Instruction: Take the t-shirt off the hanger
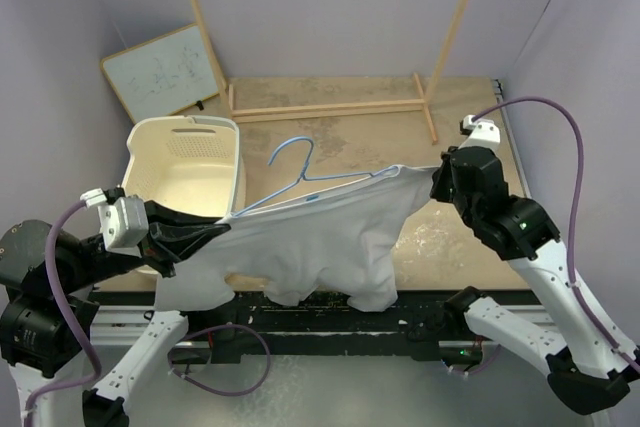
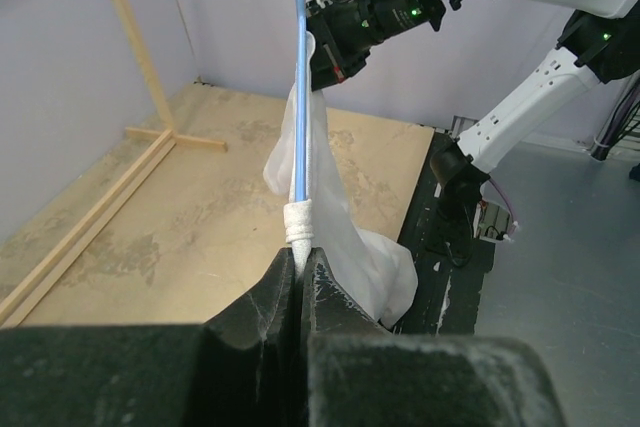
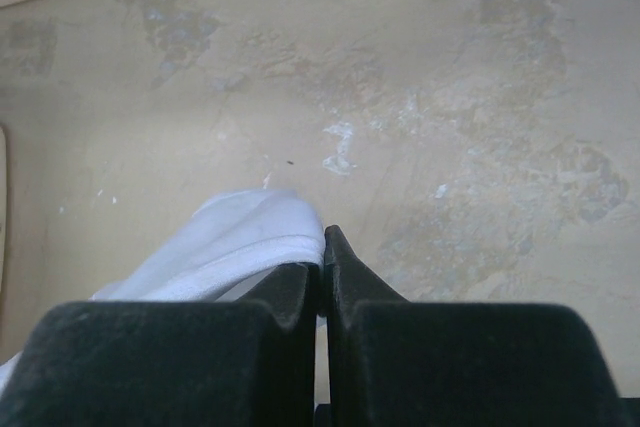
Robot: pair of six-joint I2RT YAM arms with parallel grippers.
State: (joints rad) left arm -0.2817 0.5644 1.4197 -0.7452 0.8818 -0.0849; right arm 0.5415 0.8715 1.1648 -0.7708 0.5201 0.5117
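Not done yet imo. The t-shirt (image 1: 330, 242) hangs stretched in the air over the near edge of the table (image 1: 450, 237), just right of the basket (image 1: 185, 132). The left gripper (image 1: 212, 232) is clamped on one end, cloth and seemingly the wire too, and the right gripper (image 1: 436, 183) pinches the other end. The hanger (image 1: 301, 169) is still inside with its hook poking out the neck, so sliding it out is all left to do.
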